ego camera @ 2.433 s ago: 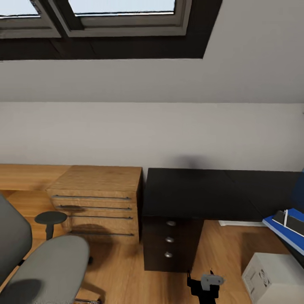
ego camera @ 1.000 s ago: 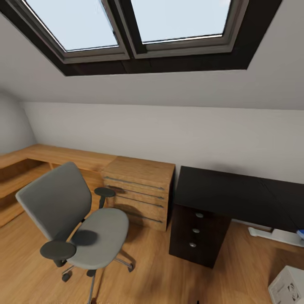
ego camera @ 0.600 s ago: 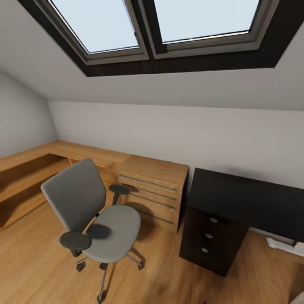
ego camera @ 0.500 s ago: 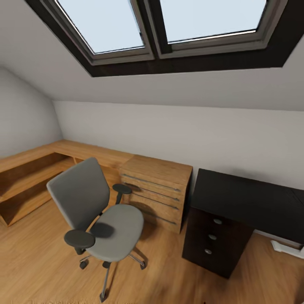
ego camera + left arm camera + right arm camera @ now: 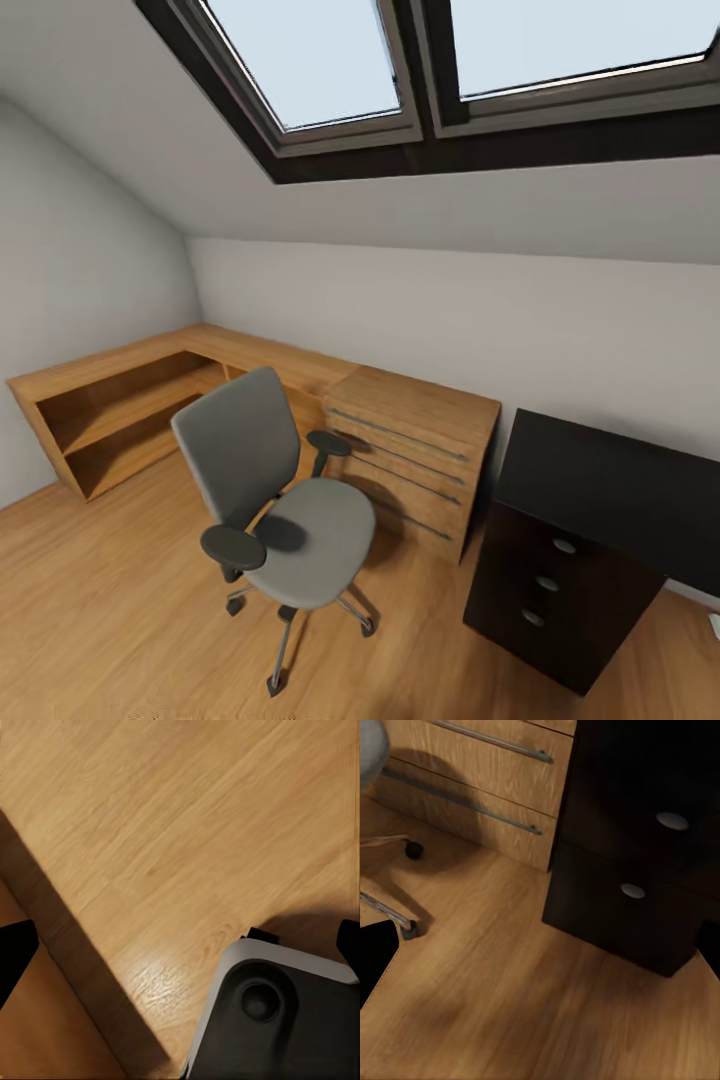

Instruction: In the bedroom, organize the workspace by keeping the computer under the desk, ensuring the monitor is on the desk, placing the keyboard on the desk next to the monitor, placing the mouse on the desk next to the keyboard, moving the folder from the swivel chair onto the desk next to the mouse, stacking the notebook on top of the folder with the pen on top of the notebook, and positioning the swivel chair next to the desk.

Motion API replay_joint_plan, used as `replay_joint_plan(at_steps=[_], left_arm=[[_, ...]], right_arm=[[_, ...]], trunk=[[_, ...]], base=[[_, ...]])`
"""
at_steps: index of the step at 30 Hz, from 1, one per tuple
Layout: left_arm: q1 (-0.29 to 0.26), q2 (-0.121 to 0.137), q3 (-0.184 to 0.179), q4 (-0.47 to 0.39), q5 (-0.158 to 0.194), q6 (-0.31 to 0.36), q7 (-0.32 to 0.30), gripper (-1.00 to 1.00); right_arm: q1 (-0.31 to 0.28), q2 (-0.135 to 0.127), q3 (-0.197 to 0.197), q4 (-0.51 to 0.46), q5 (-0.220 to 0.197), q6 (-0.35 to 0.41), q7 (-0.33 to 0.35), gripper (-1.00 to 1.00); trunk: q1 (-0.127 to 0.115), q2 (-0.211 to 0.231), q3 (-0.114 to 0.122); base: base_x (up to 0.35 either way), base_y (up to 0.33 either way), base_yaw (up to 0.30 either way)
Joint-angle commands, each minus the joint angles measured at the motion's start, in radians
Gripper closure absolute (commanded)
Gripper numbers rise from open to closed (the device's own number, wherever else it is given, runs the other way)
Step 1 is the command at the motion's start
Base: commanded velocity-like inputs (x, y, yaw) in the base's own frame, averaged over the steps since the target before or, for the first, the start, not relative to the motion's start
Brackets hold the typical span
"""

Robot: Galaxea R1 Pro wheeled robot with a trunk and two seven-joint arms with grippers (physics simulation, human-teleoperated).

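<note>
The grey swivel chair (image 5: pixel 290 505) stands on the wood floor, turned away from the desk, and its seat is bare. To its right is the desk (image 5: pixel 620 485), with a glossy black top and black drawers (image 5: pixel 548 583). The right wrist view shows the desk's drawers (image 5: pixel 637 870) and the chair's castor (image 5: pixel 412 849). My right gripper (image 5: pixel 540 952) is open above the floor. My left gripper (image 5: pixel 180 949) is open too, over bare floor beside my own base (image 5: pixel 274 1016). The computer, monitor, keyboard, mouse, folder, notebook and pen are out of view.
A light wood drawer unit (image 5: pixel 420 445) stands between chair and desk, against the wall. A low wood shelf (image 5: pixel 115 405) runs along the left corner. Dark-framed skylights (image 5: pixel 330 70) sit in the sloped ceiling. Open floor lies in front of the chair.
The head view has swung left and drawn back. The whole chair and the corner shelf now show, while the desk's right part has slid out of the picture.
</note>
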Motion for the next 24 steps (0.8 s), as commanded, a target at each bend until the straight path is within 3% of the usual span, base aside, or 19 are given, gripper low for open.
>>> replay_joint_plan(at_steps=[1,24], left_arm=[[0.0,-0.002,-0.008,-0.001,0.007,-0.001,0.006,-1.0],[0.0,-0.008,-0.007,0.013,0.009,-0.001,0.006,-1.0]], right_arm=[[-0.001,0.001,0.008,0.002,0.002,-0.001,-0.009,-1.0],[-0.001,0.0,0.008,0.002,0.001,0.002,-0.01,-1.0]], trunk=[[0.0,-0.001,-0.001],[0.0,-0.001,-0.001]], base=[[0.0,0.0,0.281],[0.0,0.0,0.281]])
